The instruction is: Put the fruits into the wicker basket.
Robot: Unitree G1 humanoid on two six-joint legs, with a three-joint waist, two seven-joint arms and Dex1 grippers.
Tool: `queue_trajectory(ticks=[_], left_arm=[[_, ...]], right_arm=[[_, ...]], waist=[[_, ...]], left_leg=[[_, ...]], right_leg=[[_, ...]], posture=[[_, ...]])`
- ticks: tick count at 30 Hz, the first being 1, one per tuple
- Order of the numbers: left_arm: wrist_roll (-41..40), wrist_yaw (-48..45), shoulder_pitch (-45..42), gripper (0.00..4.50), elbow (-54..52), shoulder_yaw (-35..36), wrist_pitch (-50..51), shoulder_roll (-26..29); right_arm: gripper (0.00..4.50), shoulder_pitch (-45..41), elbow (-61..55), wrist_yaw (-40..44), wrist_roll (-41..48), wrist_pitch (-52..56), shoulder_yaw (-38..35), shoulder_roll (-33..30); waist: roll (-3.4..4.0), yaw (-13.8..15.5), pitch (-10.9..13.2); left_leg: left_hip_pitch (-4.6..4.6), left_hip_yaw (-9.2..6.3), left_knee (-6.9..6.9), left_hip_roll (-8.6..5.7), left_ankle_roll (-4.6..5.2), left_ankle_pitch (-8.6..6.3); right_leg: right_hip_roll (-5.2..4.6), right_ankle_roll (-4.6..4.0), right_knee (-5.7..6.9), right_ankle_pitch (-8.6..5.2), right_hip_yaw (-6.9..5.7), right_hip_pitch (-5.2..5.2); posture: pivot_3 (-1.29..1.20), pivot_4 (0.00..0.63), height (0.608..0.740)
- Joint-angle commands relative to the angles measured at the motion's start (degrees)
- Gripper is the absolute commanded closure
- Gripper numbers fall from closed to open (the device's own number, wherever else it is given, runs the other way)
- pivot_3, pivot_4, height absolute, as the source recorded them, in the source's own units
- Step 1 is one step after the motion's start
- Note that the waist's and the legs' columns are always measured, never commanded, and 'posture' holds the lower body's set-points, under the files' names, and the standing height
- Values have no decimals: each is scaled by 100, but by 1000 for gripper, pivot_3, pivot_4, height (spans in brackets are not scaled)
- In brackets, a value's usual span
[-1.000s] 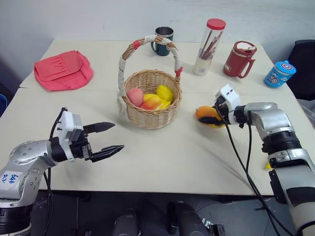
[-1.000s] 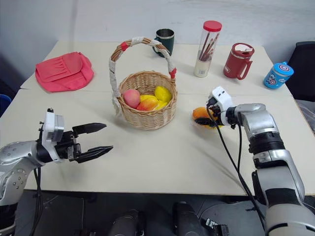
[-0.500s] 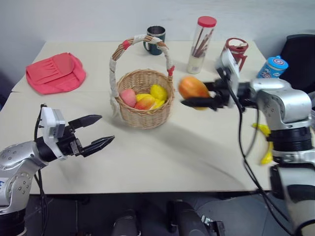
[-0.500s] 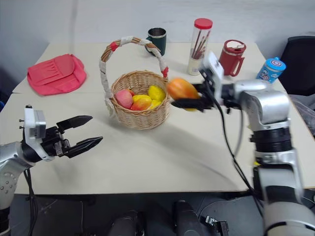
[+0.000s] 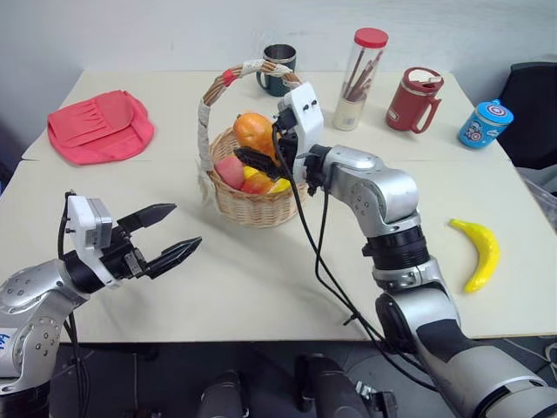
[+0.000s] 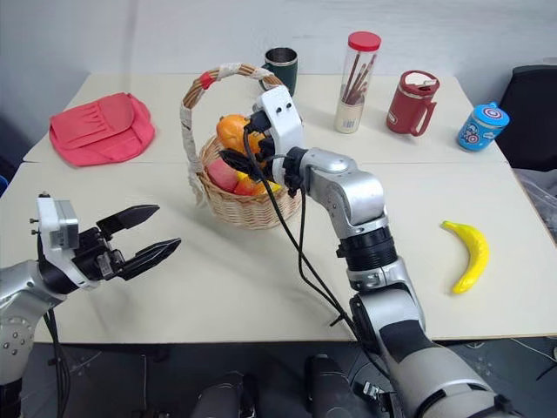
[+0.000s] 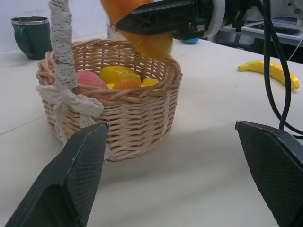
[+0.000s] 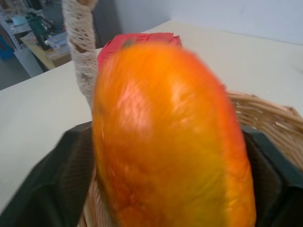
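Right gripper (image 5: 261,150) jaws clamp the mango (image 5: 253,131) directly above the wicker basket (image 5: 252,205); drop is straight down. Left gripper (image 5: 170,235) jaws spread, empty, near-left. Banana (image 5: 479,252) lies on counter (image 5: 287,287) far right, nearer the right arm.

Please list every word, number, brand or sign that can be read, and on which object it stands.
No word or number is readable.
Small blue lidded cup: no text, only a star inside red and white rings.
White sticker on the left arm: blue handwriting, cut off, unreadable.

Silver-grey arms, white wrist camera blocks, black two-finger tools, black cables.
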Motion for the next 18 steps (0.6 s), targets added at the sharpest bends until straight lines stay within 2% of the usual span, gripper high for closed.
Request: queue_trajectory(ticks=[1, 6, 10, 14, 18], left_arm=[[-102, 37, -71, 0, -216, 49, -189, -55], [-76, 4, -266, 0, -80, -85, -250, -113], [-12, -43, -353, 0, -81, -389, -294, -187], [91, -225, -508, 0, 166, -609, -371, -168], [248, -496, -908, 0, 634, -931, -470, -162]], right_arm=[[30, -52, -189, 287, 327, -28, -203, -36], [30, 278, -533, 1166, 729, 200, -288, -765], [30, 1283, -1708, 2113, 1287, 230, -605, -1853], [30, 2658, -2743, 2289, 1603, -412, -1580, -2533], [30, 4378, -3243, 2023, 1286, -1371, -2829, -2833]], waist=[[0, -2, 0], [-2, 40, -1], [-2, 108, -1], [-3, 171, 0], [-7, 205, 2]], left_leg=[[2, 0, -1, 0, 0, 0], [2, -4, -1, 0, 0, 0], [-2, -4, -3, -4, 9, -5], [-3, 4, -7, -3, 14, -11], [6, -1, -10, 0, 2, -8]], right_leg=[[1, 0, -1, 0, 0, 0], [1, 0, -5, 0, -2, 3], [-2, 5, -18, 3, -3, 6], [4, 9, -33, 4, 0, 6], [24, 10, -32, 4, 0, 13]], posture=[[0, 150, 740], [0, 150, 740], [0, 150, 740], [0, 150, 740], [0, 150, 740]])
